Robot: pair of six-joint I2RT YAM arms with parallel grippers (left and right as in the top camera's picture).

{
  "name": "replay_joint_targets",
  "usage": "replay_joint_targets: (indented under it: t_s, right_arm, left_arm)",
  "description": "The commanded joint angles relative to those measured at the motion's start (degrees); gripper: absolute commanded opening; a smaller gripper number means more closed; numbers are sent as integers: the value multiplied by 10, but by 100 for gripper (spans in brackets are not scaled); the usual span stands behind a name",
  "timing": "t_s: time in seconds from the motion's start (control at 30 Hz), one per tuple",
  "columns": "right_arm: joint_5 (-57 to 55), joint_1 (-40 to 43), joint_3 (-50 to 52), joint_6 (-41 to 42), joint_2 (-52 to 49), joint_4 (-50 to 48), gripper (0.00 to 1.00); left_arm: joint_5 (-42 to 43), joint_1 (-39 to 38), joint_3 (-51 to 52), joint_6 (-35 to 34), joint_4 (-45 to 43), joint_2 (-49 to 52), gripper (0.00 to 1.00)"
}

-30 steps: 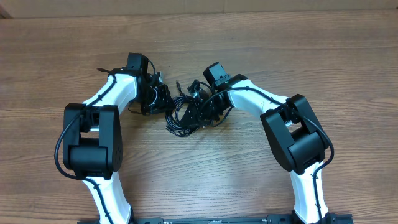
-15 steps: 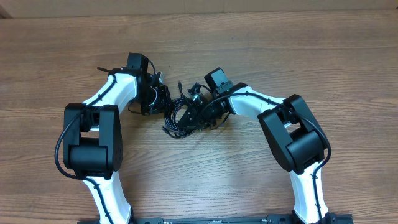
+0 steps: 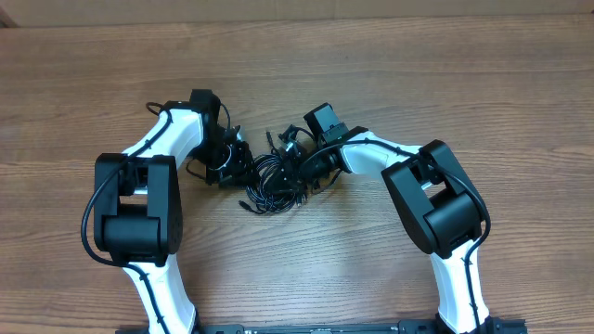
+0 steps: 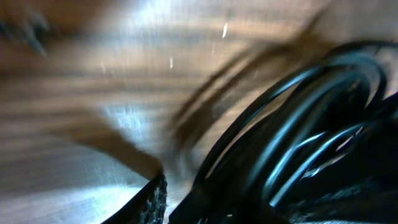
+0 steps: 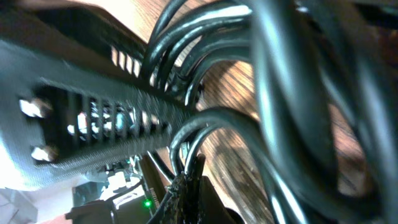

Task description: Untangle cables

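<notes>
The cables (image 3: pixel 271 179) lie as one tangled black bundle of loops on the wooden table (image 3: pixel 390 74), between my two arms. My right gripper (image 3: pixel 299 167) sits at the bundle's right edge. In the right wrist view its fingers (image 5: pixel 180 190) are pressed together, with thin cable strands (image 5: pixel 199 134) pinched at their tips (image 5: pixel 186 177). My left gripper (image 3: pixel 238 161) is at the bundle's left edge. The left wrist view is blurred. It shows one textured finger (image 4: pixel 155 198) low down and black cable loops (image 4: pixel 298 143) filling the right side. How its jaws stand does not show.
A small plug end (image 3: pixel 270 137) sticks up just above the bundle. A dark slotted housing (image 5: pixel 93 112) of the other arm lies close behind the cables in the right wrist view. Bare wood surrounds the bundle and both arms.
My right gripper has closed on cable strands and shifted slightly left. The bundle has slid a little down and to the left. My left wrist has turned and edged nearer the bundle.
</notes>
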State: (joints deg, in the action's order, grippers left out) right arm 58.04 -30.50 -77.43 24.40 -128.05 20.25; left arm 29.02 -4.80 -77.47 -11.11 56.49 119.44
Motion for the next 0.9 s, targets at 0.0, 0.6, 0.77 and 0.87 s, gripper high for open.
replay_joint_targets:
  t_s: [0.0, 0.6, 0.77, 0.87]
  right_arm:
    - [19, 9, 1, 0, -3, -6, 4]
    - [156, 60, 1, 16, -3, -37, 4]
    - [214, 81, 1, 68, -3, -72, 4]
    - [214, 82, 1, 80, -3, -80, 4]
  left_arm:
    - [-52, -8, 35, 19, 18, 54, 39]
    - [-105, -10, 41, 1, -96, 56, 4]
    - [-129, -10, 44, 2, -103, 57, 4]
    - [-129, -10, 45, 2, -103, 57, 8]
